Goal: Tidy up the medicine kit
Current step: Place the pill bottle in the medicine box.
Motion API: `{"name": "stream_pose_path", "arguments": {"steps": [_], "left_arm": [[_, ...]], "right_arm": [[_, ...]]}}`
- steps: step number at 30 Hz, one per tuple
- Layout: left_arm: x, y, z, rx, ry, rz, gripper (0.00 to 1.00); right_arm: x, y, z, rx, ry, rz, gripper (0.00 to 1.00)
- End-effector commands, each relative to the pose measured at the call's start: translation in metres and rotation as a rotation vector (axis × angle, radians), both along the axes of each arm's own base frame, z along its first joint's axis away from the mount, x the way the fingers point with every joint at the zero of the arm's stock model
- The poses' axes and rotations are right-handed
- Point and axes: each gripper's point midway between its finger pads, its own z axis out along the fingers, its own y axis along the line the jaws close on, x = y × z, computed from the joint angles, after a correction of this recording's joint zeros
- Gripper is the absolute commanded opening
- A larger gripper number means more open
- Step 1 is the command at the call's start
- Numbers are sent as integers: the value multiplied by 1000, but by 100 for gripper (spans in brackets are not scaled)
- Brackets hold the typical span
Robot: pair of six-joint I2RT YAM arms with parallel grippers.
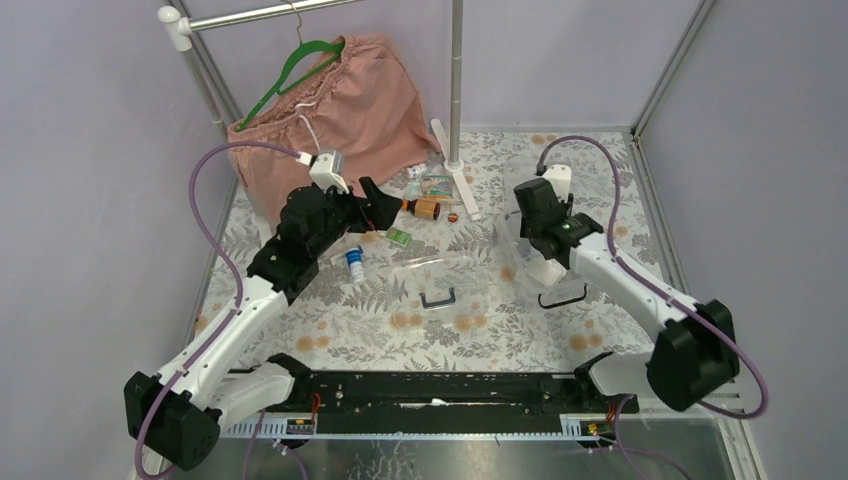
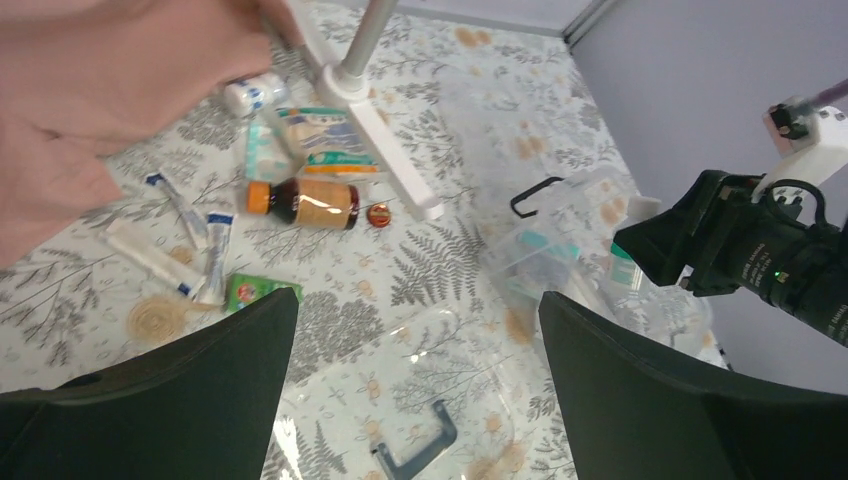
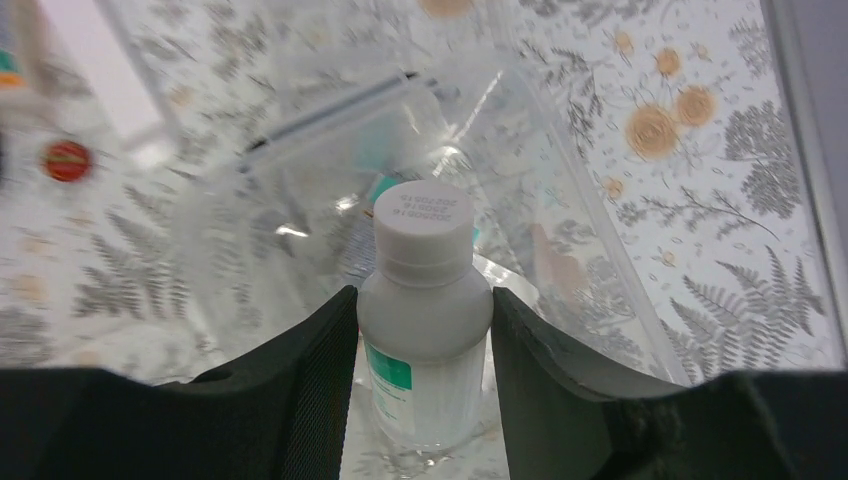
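While the left end effector gapes, the right end effector grips a bottle.

Pink shorts hang from a green hanger hooked over a metal rail at the far left, their lower edge bunched on the table — its surface covered in a grey fern and orange flower print. A metal pole stands upright just right of the shorts, rising from a white foot that lies on the print. Plain lilac walls close in the far side and both flanks
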Motion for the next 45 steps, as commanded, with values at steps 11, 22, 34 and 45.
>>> {"name": "stream_pose_path", "arguments": {"steps": [11,22,34,45], "left_arm": [[4,33,-23,124,68,140,99],[10,39,-36,144,120,172,99],[31,50,-54,161,210,223,99],[45,72,-50,147,237,283,99]], "right_arm": [[-14,0,-80,-153,450,64,23],[-12,-1,-65,-92,402,66,56],[-13,-6,2,-44,220,75,71],[-13,166,87,532,-81,881,70]]}}
